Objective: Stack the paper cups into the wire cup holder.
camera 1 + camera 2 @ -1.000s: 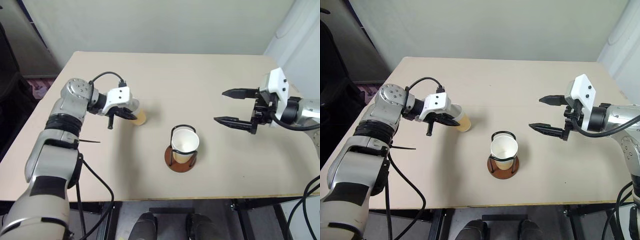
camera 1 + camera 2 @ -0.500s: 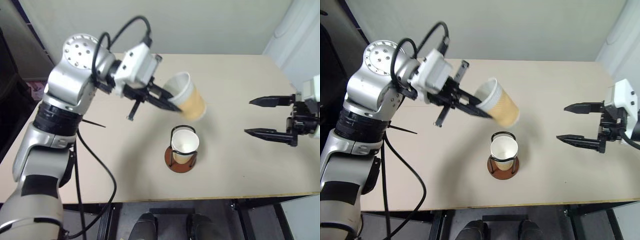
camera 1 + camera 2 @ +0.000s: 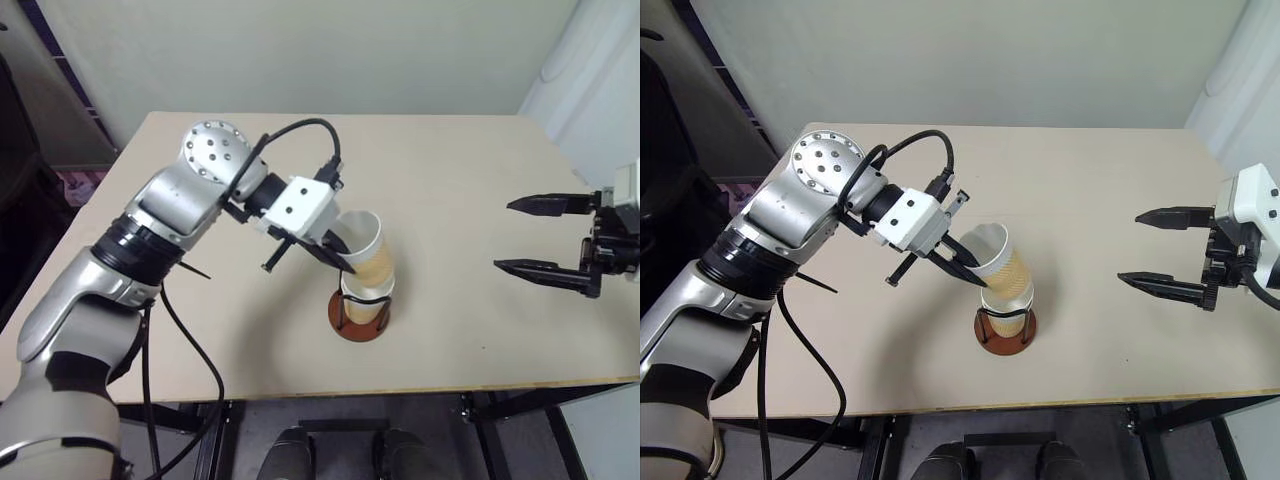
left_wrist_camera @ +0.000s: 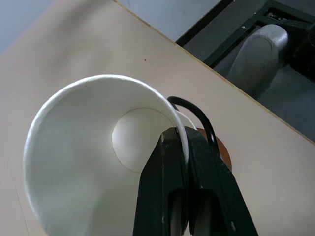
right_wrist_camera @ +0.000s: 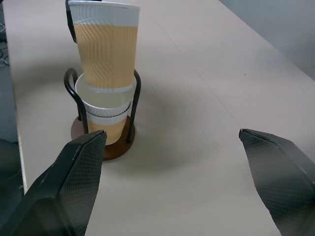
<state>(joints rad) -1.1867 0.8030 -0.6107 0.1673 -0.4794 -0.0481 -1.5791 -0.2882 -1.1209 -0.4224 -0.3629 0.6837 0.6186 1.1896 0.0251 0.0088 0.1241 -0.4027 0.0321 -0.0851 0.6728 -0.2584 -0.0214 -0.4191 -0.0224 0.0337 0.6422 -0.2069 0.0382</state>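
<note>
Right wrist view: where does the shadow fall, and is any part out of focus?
Right wrist view: soft shadow on the table around the wire cup holder; right gripper fingers look sharp, cups sharp. Left wrist view: left gripper fingers sharp.

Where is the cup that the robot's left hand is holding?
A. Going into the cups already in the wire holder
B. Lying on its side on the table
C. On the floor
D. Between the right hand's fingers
A: the left gripper pinches the rim of a paper cup whose bottom sits in the stacked cups inside the wire cup holder, while the right gripper stands open and apart.
</note>
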